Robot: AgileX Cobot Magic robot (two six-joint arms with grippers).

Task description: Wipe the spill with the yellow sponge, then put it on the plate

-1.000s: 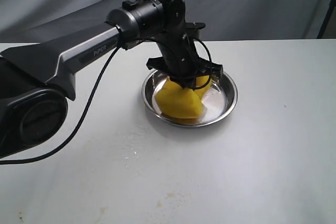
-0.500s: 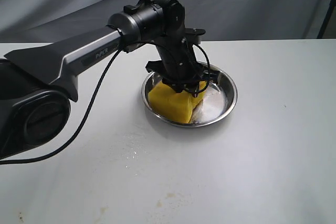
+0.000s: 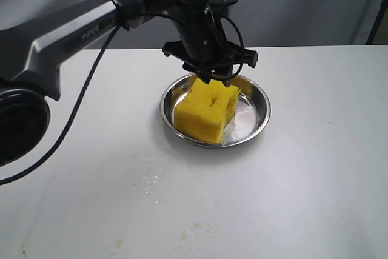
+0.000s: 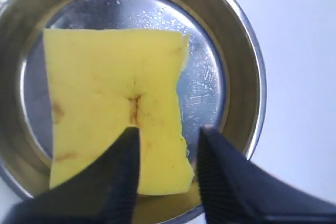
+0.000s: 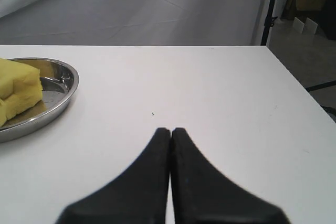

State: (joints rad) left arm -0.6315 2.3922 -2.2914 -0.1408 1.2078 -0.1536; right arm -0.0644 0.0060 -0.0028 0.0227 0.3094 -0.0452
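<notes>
Exterior view: the left pincer [image 3: 215, 79] has been raised off the yellow sponge [image 3: 206, 110], which is left lying in the plate [image 3: 265, 116]. Left wrist view: the jaws are parted above it, so placement seems done. Right wrist view: the right pincer [image 5: 170, 130] is pressed together over the counter [image 5: 210, 87].

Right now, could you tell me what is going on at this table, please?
The left gripper hangs open just above the yellow sponge, which lies free in the plate, so the sponge is already set down. The right gripper is shut and empty, off to the side above the table.
</notes>
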